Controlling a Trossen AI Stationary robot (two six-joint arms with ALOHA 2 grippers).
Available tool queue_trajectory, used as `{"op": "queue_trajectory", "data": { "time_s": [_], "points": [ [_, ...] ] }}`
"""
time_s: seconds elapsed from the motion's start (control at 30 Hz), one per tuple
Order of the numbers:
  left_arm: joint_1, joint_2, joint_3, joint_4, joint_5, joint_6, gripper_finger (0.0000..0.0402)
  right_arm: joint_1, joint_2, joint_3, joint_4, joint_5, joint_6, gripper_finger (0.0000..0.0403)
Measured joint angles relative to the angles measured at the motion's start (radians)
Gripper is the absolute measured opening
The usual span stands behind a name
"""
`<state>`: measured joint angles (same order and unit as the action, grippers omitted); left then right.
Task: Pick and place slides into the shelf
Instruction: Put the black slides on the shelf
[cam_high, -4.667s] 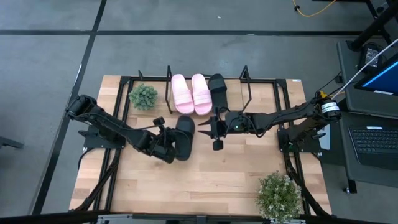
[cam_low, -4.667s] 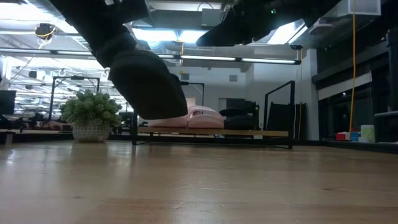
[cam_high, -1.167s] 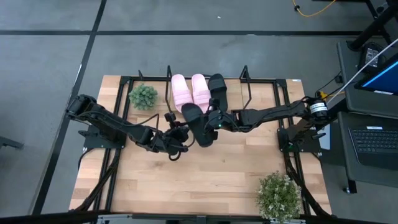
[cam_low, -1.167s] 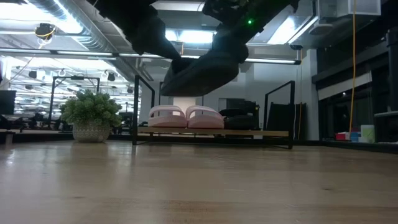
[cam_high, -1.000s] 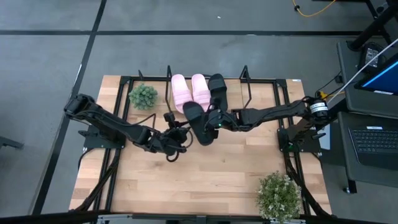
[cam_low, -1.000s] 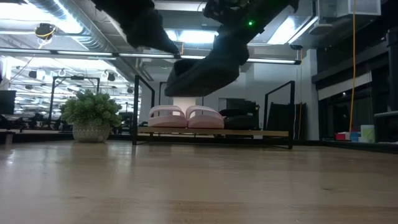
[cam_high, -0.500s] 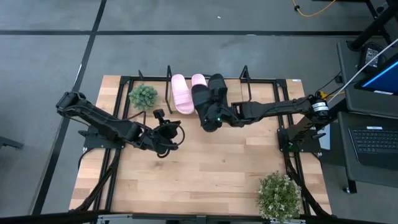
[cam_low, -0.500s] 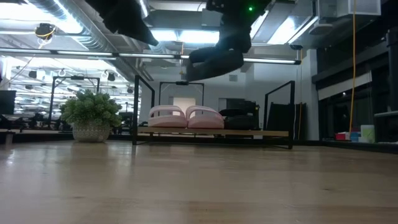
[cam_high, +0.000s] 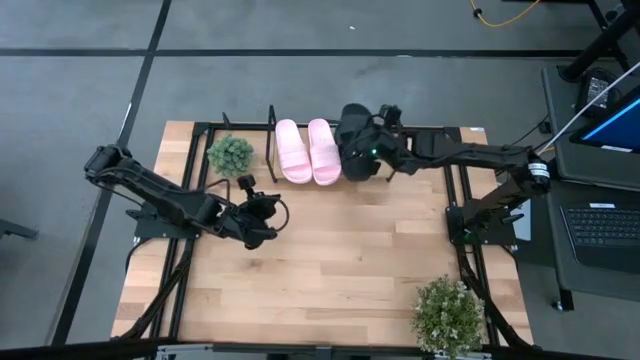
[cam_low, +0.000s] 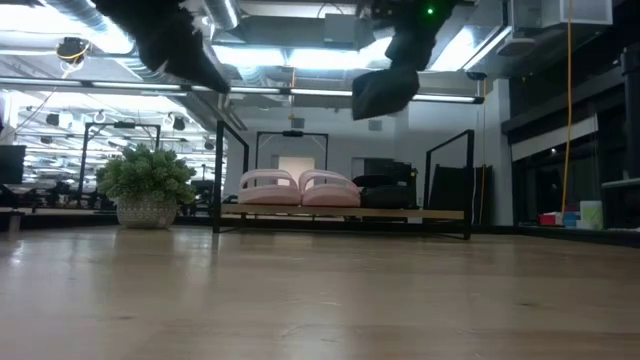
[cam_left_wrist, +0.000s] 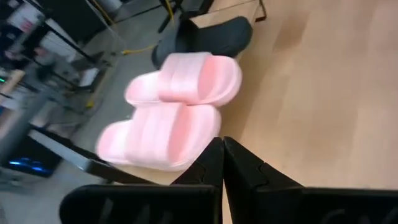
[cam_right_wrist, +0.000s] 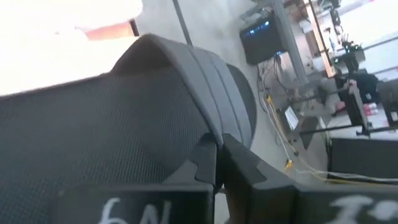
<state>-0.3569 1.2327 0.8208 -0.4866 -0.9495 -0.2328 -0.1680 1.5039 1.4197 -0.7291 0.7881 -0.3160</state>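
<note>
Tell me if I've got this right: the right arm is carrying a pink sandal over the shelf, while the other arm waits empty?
Not quite: the right gripper carries a black slide, as the low view shows. Both pink slides already sit on the shelf. The left gripper is indeed shut and empty.

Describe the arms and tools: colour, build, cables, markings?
Both arms are black, slim and multi-jointed. The left arm carries a looping black cable near the left tool. The right arm shows a small green light near the right tool. The fingers are black, angular wedges. White handwritten marks sit on the right tool's body.
</note>
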Motion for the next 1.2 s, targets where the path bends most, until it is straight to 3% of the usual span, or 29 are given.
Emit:
{"op": "queue_trajectory", "data": {
  "time_s": [0.33, 0.57, 0.93, 1.2],
  "points": [
    [0.016, -0.202, -0.231, 0.367, 0.267, 0.146, 0.0000, -0.096, 0.008, -0.001, -0.067, -0.002, 0.000, 0.0012],
    [0.043, -0.300, -0.347, 0.465, 0.374, 0.160, 0.0000, -0.158, 0.008, -0.001, -0.134, -0.019, -0.009, 0.0012],
    [0.049, -0.302, -0.374, 0.491, 0.379, 0.164, 0.0000, -0.192, 0.008, -0.011, -0.195, -0.084, -0.010, 0.0012],
    [0.049, -0.302, -0.374, 0.492, 0.379, 0.165, 0.0000, -0.193, 0.009, -0.186, -0.067, -0.047, -0.027, 0.0012]
  ]
}}
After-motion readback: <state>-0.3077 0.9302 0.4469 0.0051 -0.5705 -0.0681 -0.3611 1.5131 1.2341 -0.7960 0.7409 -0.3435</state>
